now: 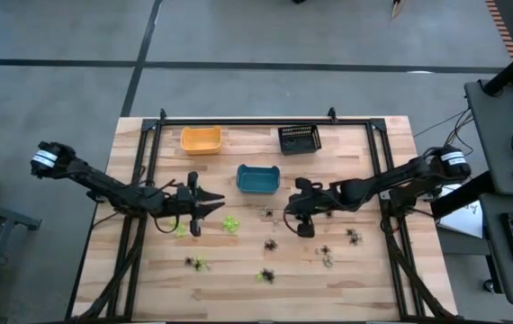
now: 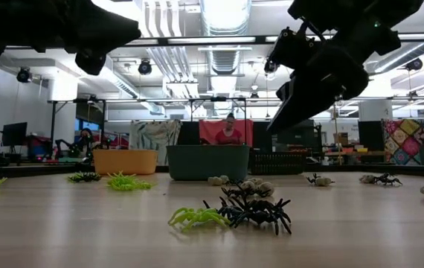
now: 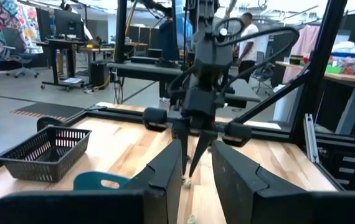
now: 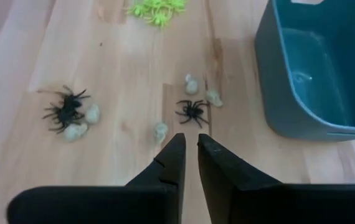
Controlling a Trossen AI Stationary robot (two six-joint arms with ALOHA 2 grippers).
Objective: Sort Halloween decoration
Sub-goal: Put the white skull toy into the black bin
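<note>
Three bins: orange (image 1: 201,139), teal (image 1: 257,179), black (image 1: 299,139).

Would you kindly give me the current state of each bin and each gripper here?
orange bin: upright, looks empty.
teal bin: upright, no trinkets visible inside.
black bin: upright, contents unclear.
left gripper: fingers slightly apart, holding nothing.
right gripper: fingers nearly closed, empty, above a black spider.
</note>
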